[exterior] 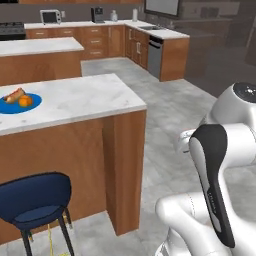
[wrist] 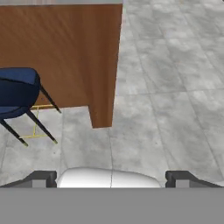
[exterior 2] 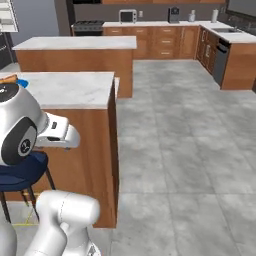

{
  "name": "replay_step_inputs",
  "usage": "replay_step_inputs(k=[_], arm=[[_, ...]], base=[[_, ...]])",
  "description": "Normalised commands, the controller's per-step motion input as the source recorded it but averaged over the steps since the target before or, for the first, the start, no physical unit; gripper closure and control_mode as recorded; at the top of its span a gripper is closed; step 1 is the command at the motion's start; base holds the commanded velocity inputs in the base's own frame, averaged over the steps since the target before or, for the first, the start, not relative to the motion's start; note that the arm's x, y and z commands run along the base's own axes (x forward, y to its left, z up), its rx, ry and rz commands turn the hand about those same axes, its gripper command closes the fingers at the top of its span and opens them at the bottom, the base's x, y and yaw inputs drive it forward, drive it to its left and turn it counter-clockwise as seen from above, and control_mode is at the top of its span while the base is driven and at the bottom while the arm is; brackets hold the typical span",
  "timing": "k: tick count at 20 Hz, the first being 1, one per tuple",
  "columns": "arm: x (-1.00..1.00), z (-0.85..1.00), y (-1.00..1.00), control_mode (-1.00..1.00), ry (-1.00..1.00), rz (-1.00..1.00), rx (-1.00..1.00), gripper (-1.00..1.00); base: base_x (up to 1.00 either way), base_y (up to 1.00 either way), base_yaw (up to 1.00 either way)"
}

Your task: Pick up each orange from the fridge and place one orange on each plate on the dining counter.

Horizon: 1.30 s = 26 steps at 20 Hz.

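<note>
The dining counter point(exterior: 85, 97) with its marbled top and brown sides stands ahead on the left. Near its left end lies the bright blue plate point(exterior: 7, 108). On the plate a bright orange point(exterior: 25, 101) rests beside a reddish food item point(exterior: 14, 94). In the hand view my gripper point(wrist: 111, 178) is open with nothing held. It looks down at the floor by the counter's wooden corner point(wrist: 105, 65). The fridge is only partly in view, and the pale plate and the darker orange are out of view.
A dark blue stool point(exterior: 35, 200) stands against the counter's near side, close to my arm. A second wooden counter point(exterior: 40, 47) lies behind, and cabinets with a dishwasher point(exterior: 155, 55) line the back. Grey tiled floor point(exterior 2: 175, 150) stretches to the right.
</note>
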Motion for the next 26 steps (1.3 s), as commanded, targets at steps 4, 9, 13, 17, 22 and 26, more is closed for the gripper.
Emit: replay_step_inputs(k=[4, 9, 13, 17, 22, 26], arm=[[0.0, 0.0, 0.0, 1.0, 0.0, 0.0, 0.0, -1.0], [0.0, 0.0, 0.0, 1.0, 0.0, 0.0, 0.0, -1.0], [0.0, 0.0, 0.0, 1.0, 0.0, 0.0, 0.0, -1.0], [0.0, 0.0, 0.0, 1.0, 0.0, 0.0, 0.0, -1.0], [0.0, 0.0, 0.0, 1.0, 0.0, 0.0, 0.0, -1.0], [0.0, 0.0, 0.0, 1.0, 0.0, 0.0, 0.0, -1.0]], base=[[0.87, -1.0, 0.24], [0.9, -1.0, 0.24], [0.85, -1.0, 0.23], [0.94, -1.0, 0.23], [0.99, -1.0, 0.26], [1.0, -1.0, 0.32]])
